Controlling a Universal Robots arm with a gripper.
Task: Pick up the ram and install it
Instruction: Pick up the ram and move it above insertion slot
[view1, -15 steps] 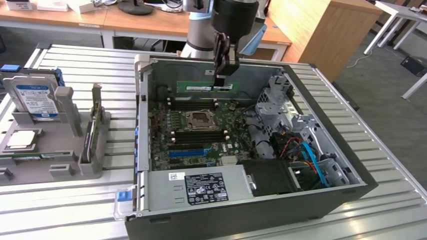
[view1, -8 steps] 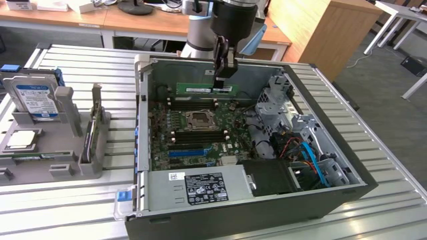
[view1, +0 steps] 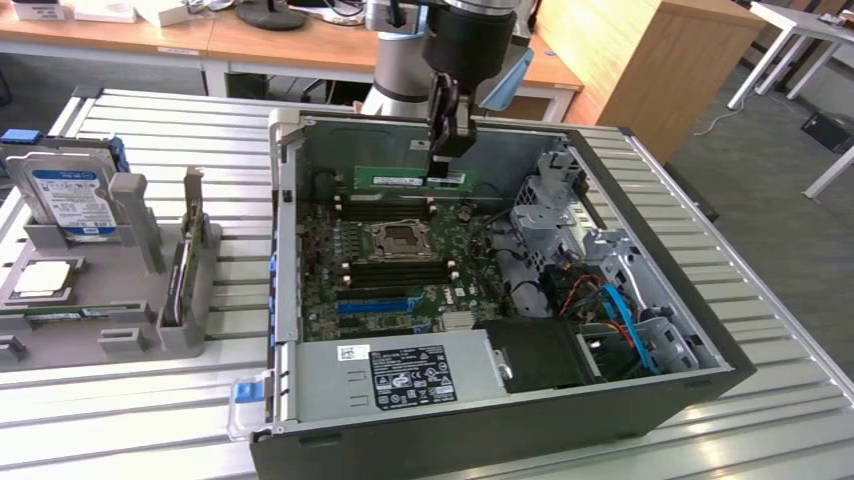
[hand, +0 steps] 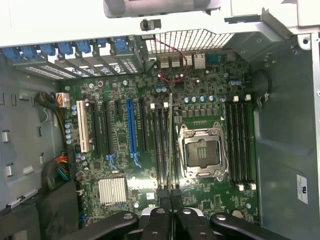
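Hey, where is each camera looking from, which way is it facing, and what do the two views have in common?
Exterior view: off the arm, raised, looking down into the open computer case; shows the arm and gripper holding the ram.
Wrist view: on the wrist, looking past the fingers onto the motherboard.
Shared: the ram, motherboard and processor socket.

I have the ram (view1: 400, 180), a thin green stick with a pale label and small dark chips, pinched a little off-centre in the gripper (view1: 451, 160). It stands on its long edge, level, over the motherboard (view1: 387, 270) inside the open case.
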